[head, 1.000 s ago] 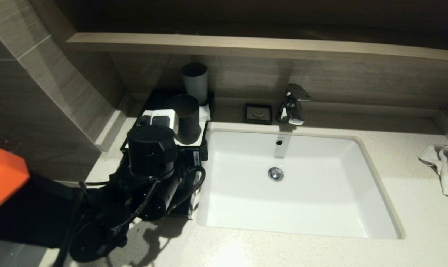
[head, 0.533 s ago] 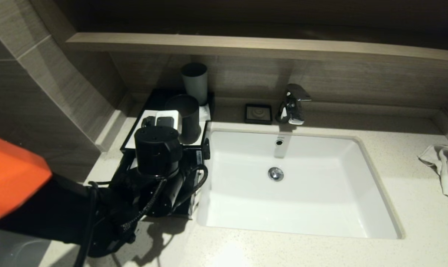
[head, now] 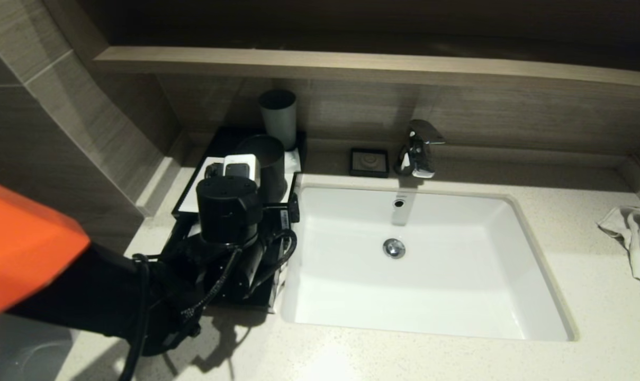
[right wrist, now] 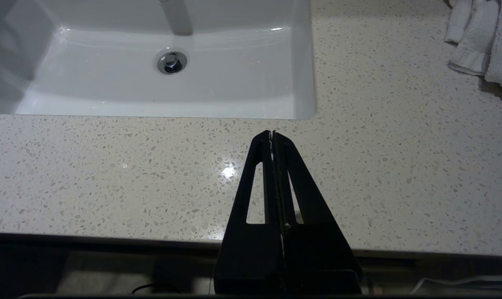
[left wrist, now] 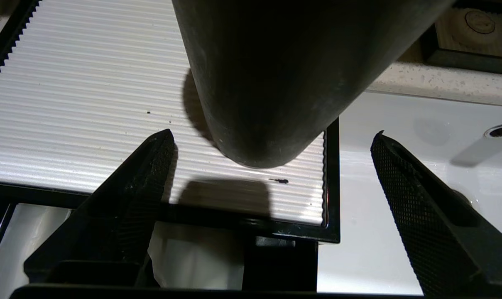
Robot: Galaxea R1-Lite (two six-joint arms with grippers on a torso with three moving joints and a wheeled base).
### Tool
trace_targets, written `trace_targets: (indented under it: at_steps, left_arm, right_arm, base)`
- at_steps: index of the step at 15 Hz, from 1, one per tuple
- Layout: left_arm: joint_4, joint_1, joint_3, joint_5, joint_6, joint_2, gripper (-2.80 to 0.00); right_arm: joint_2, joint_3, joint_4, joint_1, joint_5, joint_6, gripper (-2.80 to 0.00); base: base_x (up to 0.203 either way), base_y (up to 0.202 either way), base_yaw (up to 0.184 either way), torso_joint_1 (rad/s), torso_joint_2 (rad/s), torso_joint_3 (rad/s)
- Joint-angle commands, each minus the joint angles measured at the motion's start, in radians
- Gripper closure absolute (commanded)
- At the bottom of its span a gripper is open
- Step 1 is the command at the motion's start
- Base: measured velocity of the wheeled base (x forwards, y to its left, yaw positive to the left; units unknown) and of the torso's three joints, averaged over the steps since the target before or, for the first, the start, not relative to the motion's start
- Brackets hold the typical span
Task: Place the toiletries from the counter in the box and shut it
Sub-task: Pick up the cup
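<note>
The box (head: 191,197) is low and black with a ribbed white top panel (left wrist: 89,104). It stands on the counter (head: 589,296) left of the sink. My left arm's wrist (head: 227,209) hangs over the box's front and hides the drawer from the head view. My left gripper (left wrist: 272,133) is open and empty, its fingers (left wrist: 143,187) spread wide above the front rim. Below that rim the drawer stands pulled out, with a pale translucent toiletries packet (left wrist: 192,259) lying in it. My right gripper (right wrist: 271,135) is shut over the counter's front edge (right wrist: 109,166).
A dark cup (head: 269,164) stands on the box top, just ahead of the left fingers (left wrist: 275,62). A grey cup (head: 277,116) is behind it. A small black dish (head: 369,161) and the faucet (head: 417,148) stand behind the white sink basin (head: 431,296). A white towel (head: 637,238) lies at the far right.
My left arm has reached farther in over the box, toward the dark cup, with its fingers still open. The right arm has not moved.
</note>
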Motion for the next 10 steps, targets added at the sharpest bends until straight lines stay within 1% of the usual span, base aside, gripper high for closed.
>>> trace_targets:
  at_steps: [1,10]
  left_arm:
    - [-0.008,0.011,-0.017,0.004,0.003,0.01,-2.8]
    - [-0.008,0.026,-0.074,0.002,0.01,0.068,-2.8]
  right_arm:
    - [0.0,0.0,0.0,0.0,0.0,0.0,0.0]
    - [0.0,0.0,0.0,0.0,0.0,0.0,0.0]
  base:
    - [0.0,0.0,0.0,0.0,0.0,0.0]
    - [0.0,0.0,0.0,0.0,0.0,0.0]
